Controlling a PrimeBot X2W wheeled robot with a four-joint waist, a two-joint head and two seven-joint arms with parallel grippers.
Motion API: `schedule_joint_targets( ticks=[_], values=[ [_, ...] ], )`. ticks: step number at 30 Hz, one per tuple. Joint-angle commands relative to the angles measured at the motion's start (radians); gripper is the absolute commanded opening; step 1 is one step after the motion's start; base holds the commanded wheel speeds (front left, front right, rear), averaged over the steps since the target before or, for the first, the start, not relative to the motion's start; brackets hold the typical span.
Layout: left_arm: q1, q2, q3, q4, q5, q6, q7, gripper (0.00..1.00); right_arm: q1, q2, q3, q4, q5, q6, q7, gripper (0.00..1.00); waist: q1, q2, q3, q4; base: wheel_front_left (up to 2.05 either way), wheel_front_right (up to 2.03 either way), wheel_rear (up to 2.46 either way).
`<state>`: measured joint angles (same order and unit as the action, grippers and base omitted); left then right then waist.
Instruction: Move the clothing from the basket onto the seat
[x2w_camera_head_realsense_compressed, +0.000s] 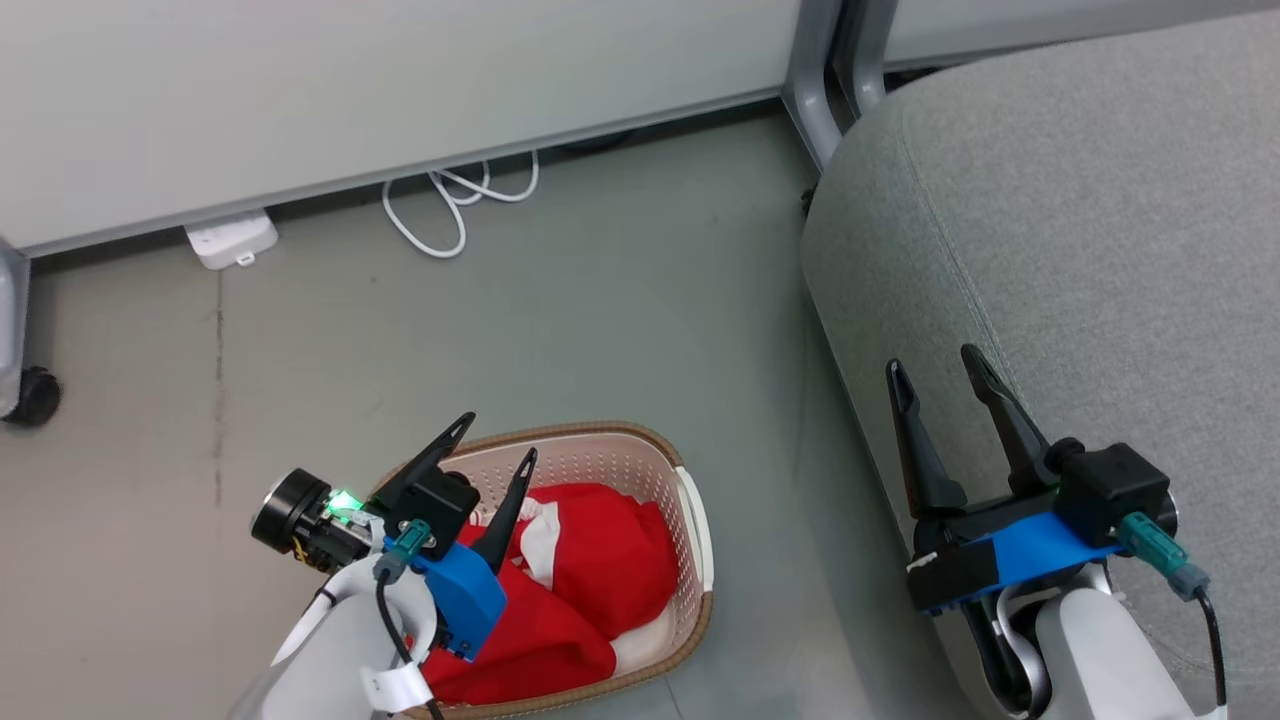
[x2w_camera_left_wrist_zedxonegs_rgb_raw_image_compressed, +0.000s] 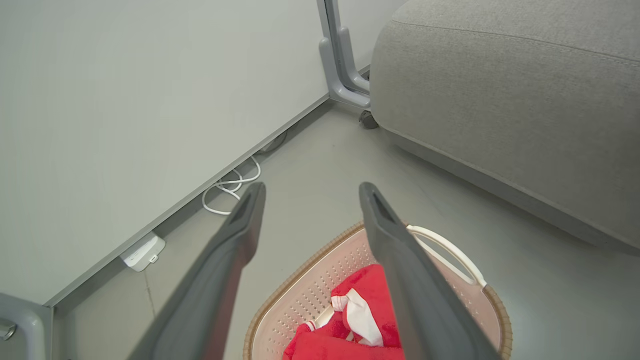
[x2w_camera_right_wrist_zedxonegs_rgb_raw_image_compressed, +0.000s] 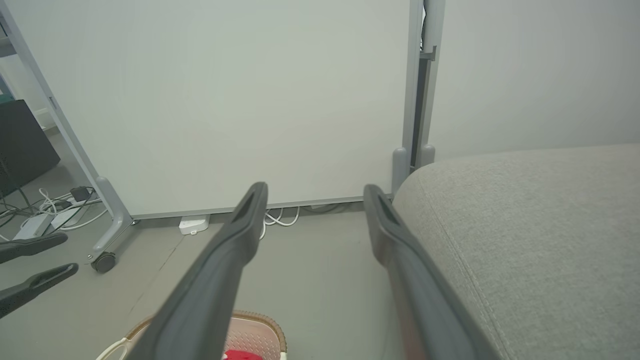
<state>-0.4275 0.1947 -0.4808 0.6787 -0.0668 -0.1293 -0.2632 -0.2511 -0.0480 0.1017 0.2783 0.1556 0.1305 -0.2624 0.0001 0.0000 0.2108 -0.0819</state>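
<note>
Red clothing heaped in basket on floor, left of grey seat. L gripper jaws spread wide over basket, R gripper jaws spread too, empty, by seat's near edge

Open floor around the basket, closed in on two sides

The way down to the clothing is open from above the basket, except at its left rim, where the left gripper hangs. To the basket's right, a strip of bare floor separates it from the seat. Beyond the basket stand a pale panel, a looped white cable and a power strip.
</note>
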Motion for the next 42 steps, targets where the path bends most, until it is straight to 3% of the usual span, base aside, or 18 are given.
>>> schedule_joint_targets(
  ticks=[1, 4, 14, 24, 29, 42],
  values=[
    [-0.043, 0.021, -0.052, 0.042, -0.014, -0.002, -0.003, 1.0, -0.029, -0.004, 0.002, -0.008, 0.003, 0.0, -0.004, 1.0, -0.0001, 0.0, 0.072, -0.042, 0.0, 0.0, 0.0],
    [-0.083, 0.037, -0.106, 0.081, -0.034, -0.001, -0.003, 1.0, -0.05, -0.004, 0.002, -0.016, 0.005, 0.0, -0.004, 1.0, -0.0001, 0.0, 0.107, -0.053, 0.0, 0.0, 0.0],
    [-0.267, 0.096, -0.428, 0.314, -0.107, -0.001, -0.001, 1.0, -0.146, -0.004, 0.006, -0.056, 0.013, 0.0, -0.004, 1.0, -0.0001, 0.0, 0.295, -0.1, 0.0, 0.0, 0.0],
    [-0.419, 0.145, -0.745, 0.439, -0.238, -0.002, 0.088, 1.0, -0.234, -0.004, 0.018, -0.11, 0.011, 0.0, -0.004, 1.0, -0.0001, 0.0, 0.472, -0.137, 0.0, 0.0, 0.0],
    [-0.465, 0.18, -0.797, 0.426, -0.265, -0.002, 0.171, 1.0, -0.277, -0.004, 0.022, -0.147, 0.011, 0.0, -0.004, 1.0, -0.0001, 0.0, 0.561, -0.153, 0.0, 0.0, 0.0],
    [-0.536, 0.254, -0.803, 0.375, -0.161, -0.002, 0.323, 1.0, -0.343, -0.004, 0.045, -0.251, 0.009, 0.0, -0.004, 1.0, -0.0001, 0.0, 0.742, -0.197, 0.0, 0.0, 0.0]
  ],
)
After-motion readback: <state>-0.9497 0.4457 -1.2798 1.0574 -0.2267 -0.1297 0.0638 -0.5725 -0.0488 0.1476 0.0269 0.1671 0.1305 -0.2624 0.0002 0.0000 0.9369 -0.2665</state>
